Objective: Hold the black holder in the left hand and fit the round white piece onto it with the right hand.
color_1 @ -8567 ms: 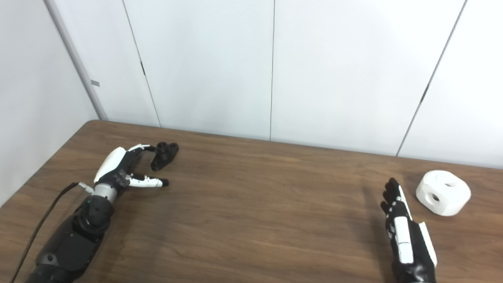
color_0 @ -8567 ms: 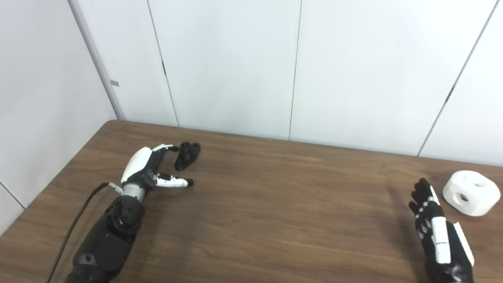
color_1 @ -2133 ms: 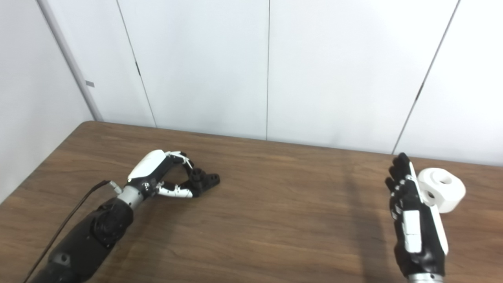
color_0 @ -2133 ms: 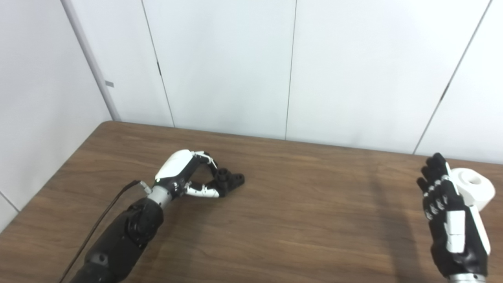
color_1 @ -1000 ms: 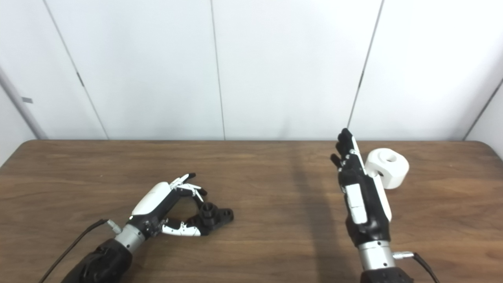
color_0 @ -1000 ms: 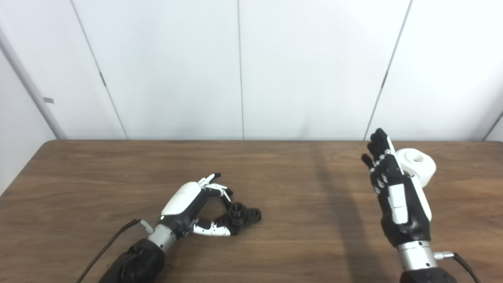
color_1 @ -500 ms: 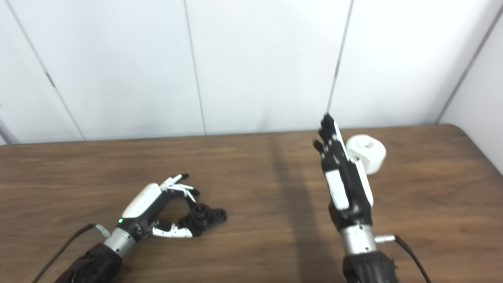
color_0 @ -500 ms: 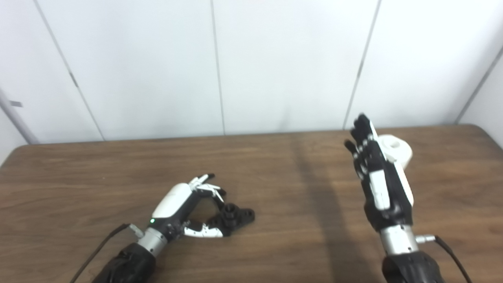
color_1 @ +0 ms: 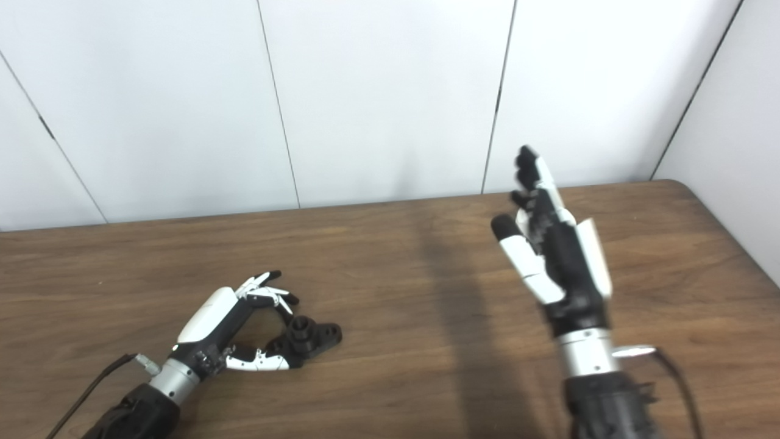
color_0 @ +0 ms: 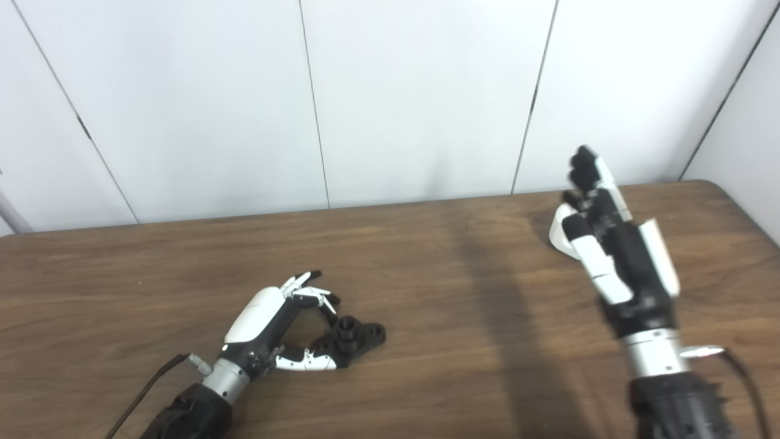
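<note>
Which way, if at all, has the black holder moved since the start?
Yes. The black holder has come away from the table's back edge, toward the robot and rightward, with the left hand at it.

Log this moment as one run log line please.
left hand: around black holder on table, grip unclear | right hand: open, raised before round white piece | fit: not started

black holder: 1; round white piece: 1; table: 1; hands: 2
</note>
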You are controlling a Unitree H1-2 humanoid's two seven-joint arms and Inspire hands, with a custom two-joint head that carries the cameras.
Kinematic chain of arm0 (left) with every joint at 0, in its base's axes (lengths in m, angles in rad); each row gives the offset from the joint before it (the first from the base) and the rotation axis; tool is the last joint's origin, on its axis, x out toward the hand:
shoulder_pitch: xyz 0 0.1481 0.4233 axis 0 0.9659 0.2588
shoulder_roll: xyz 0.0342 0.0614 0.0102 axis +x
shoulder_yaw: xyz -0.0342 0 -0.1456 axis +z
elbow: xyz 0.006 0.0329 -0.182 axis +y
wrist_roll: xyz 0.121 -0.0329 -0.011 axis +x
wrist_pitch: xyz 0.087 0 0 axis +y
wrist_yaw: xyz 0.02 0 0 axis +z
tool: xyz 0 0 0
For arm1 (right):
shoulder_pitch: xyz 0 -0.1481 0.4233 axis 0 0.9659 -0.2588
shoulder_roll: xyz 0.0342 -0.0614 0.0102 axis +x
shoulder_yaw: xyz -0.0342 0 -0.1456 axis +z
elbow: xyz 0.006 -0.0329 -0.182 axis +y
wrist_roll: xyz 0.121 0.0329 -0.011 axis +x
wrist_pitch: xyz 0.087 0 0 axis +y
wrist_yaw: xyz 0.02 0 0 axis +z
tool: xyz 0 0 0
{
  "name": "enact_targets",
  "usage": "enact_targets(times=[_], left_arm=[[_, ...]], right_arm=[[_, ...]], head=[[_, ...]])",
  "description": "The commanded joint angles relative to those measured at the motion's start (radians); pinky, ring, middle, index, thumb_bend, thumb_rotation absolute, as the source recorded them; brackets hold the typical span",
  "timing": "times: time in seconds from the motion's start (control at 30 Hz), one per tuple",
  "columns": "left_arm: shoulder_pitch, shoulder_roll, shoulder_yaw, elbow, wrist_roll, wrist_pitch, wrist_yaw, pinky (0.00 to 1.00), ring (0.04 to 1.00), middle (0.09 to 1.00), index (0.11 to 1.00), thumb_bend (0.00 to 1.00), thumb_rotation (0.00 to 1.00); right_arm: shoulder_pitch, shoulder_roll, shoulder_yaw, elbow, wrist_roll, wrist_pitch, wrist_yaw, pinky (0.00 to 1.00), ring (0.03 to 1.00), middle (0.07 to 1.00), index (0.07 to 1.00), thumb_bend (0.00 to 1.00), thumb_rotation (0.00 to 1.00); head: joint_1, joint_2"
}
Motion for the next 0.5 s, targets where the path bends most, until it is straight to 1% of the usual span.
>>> enact_targets(times=[0.0, 0.07, 0.13, 0.17, 0.23, 0.37, 0.47], left_arm=[[-0.02, 0.003, -0.002, 0.001, -0.001, -0.007, -0.007, 1.0, 0.971, 0.749, 0.481, 0.52, 0.05], [-0.02, -0.001, 0.0, -0.002, -0.005, -0.002, -0.009, 1.0, 0.969, 0.747, 0.481, 0.52, 0.05], [-0.019, -0.005, 0.005, -0.002, -0.011, 0.003, -0.011, 1.0, 0.968, 0.747, 0.481, 0.52, 0.05], [-0.019, -0.007, 0.007, -0.002, -0.012, 0.004, -0.01, 1.0, 0.968, 0.747, 0.481, 0.52, 0.05], [-0.019, -0.009, 0.009, 0.001, -0.013, 0.0, -0.01, 1.0, 0.966, 0.747, 0.481, 0.52, 0.05], [-0.02, -0.007, 0.008, 0.009, -0.014, -0.01, -0.013, 1.0, 0.967, 0.746, 0.481, 0.52, 0.05], [-0.022, -0.001, 0.004, 0.017, -0.01, -0.025, -0.012, 1.0, 0.97, 0.746, 0.481, 0.52, 0.05]], right_arm=[[-0.041, -0.043, -0.033, -0.034, -0.042, 0.009, -0.011, 0.81, 0.934, 0.931, 0.915, 0.48, 0.53], [-0.05, -0.087, -0.069, -0.015, -0.077, 0.009, -0.022, 0.83, 0.923, 0.919, 0.897, 0.52, 0.51], [-0.063, -0.122, -0.11, 0.014, -0.083, 0.009, -0.03, 0.85, 0.91, 0.901, 0.874, 0.57, 0.49], [-0.068, -0.135, -0.126, 0.027, -0.084, 0.012, -0.033, 0.85, 0.915, 0.902, 0.872, 0.59, 0.48], [-0.078, -0.162, -0.159, 0.062, -0.081, 0.006, -0.039, 0.84, 0.904, 0.893, 0.862, 0.61, 0.49], [-0.092, -0.199, -0.189, 0.154, -0.095, -0.025, -0.062, 0.85, 0.902, 0.9, 0.858, 0.63, 0.48], [-0.107, -0.21, -0.201, 0.23, -0.101, -0.046, -0.083, 0.82, 0.897, 0.898, 0.847, 0.66, 0.45]], head=[[-0.02, 0.004], [-0.013, -0.001], [-0.012, -0.003], [-0.015, -0.001], [-0.018, -0.002], [-0.044, -0.003], [-0.073, -0.005]])
